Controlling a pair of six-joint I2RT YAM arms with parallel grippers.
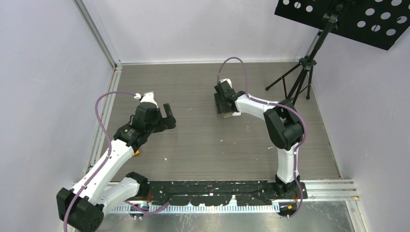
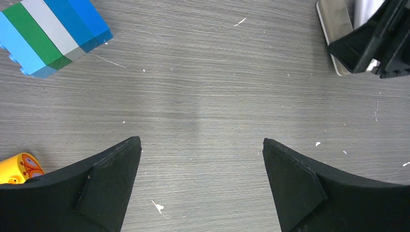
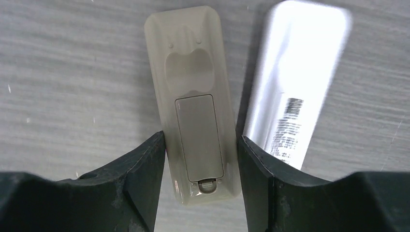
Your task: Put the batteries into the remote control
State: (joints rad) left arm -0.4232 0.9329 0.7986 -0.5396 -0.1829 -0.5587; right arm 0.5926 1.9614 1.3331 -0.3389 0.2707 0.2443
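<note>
Right wrist view: we see the right gripper (image 3: 200,140) with its jaws pressed against both long edges of the grey-tan remote control, so we read them as clenched on it.
Remote control: it lies flat on the desk (image 3: 72,72), with a hatch-like panel and a small latch facing up. We judge the grip is meant to steady or shift it.
White object: a white object (image 3: 295,82) lies just beside the remote control at its 3 o'clock, roughly parallel and outside the jaws. Its glossy white side with a printed label faces up, and no open recess shows.
Batteries: we find no batteries in any view.
Left gripper: the left gripper (image 2: 203,186) hovers over bare desk with its jaws released, spread wide and holding nothing. In the top external view it sits at 9 o'clock of the right gripper, well apart, which we take as keeping clear of the work.
Clutter: in the left wrist view a blue, green and white brick block (image 2: 53,34) sits at 10 o'clock and a yellow toy (image 2: 17,169) at 8 o'clock, both apart from the jaws.
Stage: we judge that loading has not begun. A compartment must first be opened and the cells found.
</note>
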